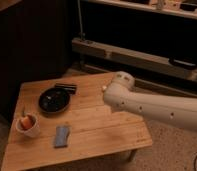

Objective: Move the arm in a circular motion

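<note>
The arm [157,107] is thick, off-white and tubular with small dark screw holes. It reaches in from the right edge, and its rounded joint [119,85] hangs over the far right part of the wooden table [99,132]. The gripper is hidden behind that joint, so it does not show. A small pale bit [105,88] peeks out at the joint's left side; I cannot tell what it is.
On the table stand a black bowl [54,100], a dark flat item [66,87] behind it, a white cup [28,126] with something orange inside, and a blue sponge [62,136]. A metal rail and shelf [142,55] run along the back.
</note>
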Controlling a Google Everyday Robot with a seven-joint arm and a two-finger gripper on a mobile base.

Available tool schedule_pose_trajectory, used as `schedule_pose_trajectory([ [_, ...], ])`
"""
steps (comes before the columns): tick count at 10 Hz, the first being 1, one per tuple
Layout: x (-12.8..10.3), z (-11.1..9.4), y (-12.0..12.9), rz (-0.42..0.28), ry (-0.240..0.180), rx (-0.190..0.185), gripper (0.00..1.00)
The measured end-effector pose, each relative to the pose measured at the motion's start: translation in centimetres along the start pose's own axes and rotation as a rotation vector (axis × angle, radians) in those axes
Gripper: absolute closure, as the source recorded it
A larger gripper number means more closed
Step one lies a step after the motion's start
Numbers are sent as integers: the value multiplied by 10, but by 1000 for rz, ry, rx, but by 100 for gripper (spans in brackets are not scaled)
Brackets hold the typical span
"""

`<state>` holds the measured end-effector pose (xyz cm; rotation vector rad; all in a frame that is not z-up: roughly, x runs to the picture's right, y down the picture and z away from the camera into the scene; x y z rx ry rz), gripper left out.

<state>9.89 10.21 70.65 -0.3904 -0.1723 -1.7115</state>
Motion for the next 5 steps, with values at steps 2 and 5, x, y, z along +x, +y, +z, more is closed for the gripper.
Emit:
schedule_pose_trajectory([
  [2, -1, -20, -48, -69, 31, 51, 39],
  [5, 11, -54, -133, -215, 89, 154, 39],
])
